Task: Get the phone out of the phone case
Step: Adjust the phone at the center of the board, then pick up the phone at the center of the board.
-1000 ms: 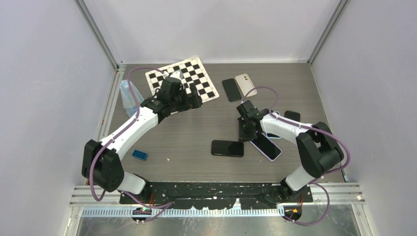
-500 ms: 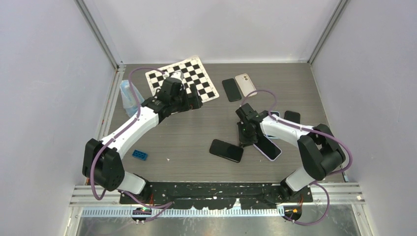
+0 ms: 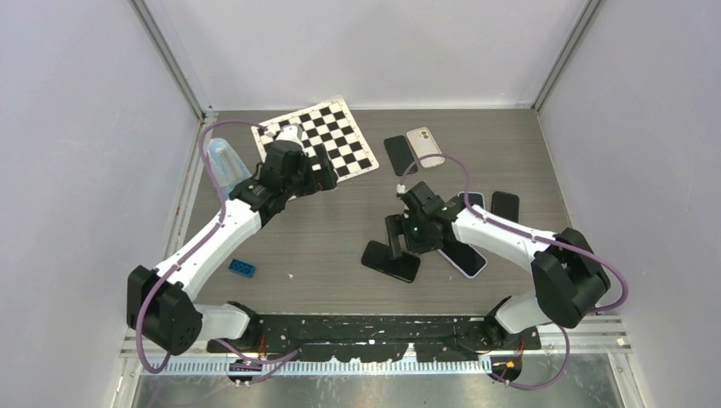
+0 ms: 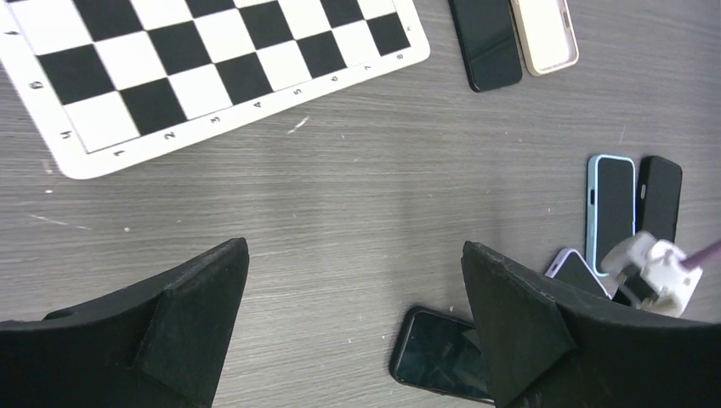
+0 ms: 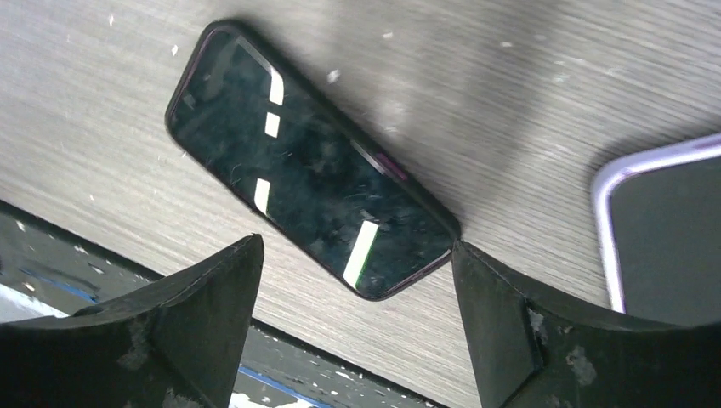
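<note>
The right gripper (image 5: 355, 246) hangs low over the dark phone (image 5: 310, 212), and its two fingers are spread wide apart with nothing between them. The phone lies flat on the desk (image 3: 340, 229), screen up, at an angle, near the front edge and a little right of the middle. A thin dark rim goes around it; if this rim is the case, I cannot tell. In the right wrist view the phone lies in the gap between the fingers and reaches beyond their tips, and the fingers do not touch it.

Just beside it, on the right, lies a lilac-rimmed phone (image 3: 463, 255), also flat.

The left gripper (image 4: 355, 251) is also spread and holds nothing. It hovers over bare desk near the corner of the chessboard (image 4: 195, 68).

Further back lie a black phone (image 3: 400, 155) and a beige case (image 3: 423, 146), side by side. A light blue phone (image 4: 610, 212) and another black one (image 4: 659, 200) lie together at the right. A blue brick (image 3: 241, 267) is near the left arm.
</note>
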{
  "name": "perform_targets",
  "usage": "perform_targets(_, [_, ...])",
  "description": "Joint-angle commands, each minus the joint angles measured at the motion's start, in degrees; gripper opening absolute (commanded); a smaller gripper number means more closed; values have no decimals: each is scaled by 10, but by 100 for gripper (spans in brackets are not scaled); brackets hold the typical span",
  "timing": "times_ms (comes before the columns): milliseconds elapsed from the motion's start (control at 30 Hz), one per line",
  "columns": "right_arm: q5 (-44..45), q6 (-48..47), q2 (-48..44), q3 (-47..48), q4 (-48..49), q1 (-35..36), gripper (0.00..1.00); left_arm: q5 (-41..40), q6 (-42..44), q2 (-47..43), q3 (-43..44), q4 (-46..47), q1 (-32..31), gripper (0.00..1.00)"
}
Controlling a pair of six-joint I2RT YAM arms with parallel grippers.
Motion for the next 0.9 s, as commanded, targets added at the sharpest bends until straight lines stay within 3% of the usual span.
perform_targets(0, [31,-49,1,27,17,61,88,-75,-12,-43,-13,19,-1,100])
perform_targets(200, [60,-114,52,49,9,125,80,-134,-17,-100,-43,27,0,100])
perform_targets(467, [144,-184,80,55,-3,174,85,-160,-11,-133,-58,31,2,100])
perform_targets(867, [227,-207,142,98,-38,196,95,-144,-4,-112,-45,27,9,100])
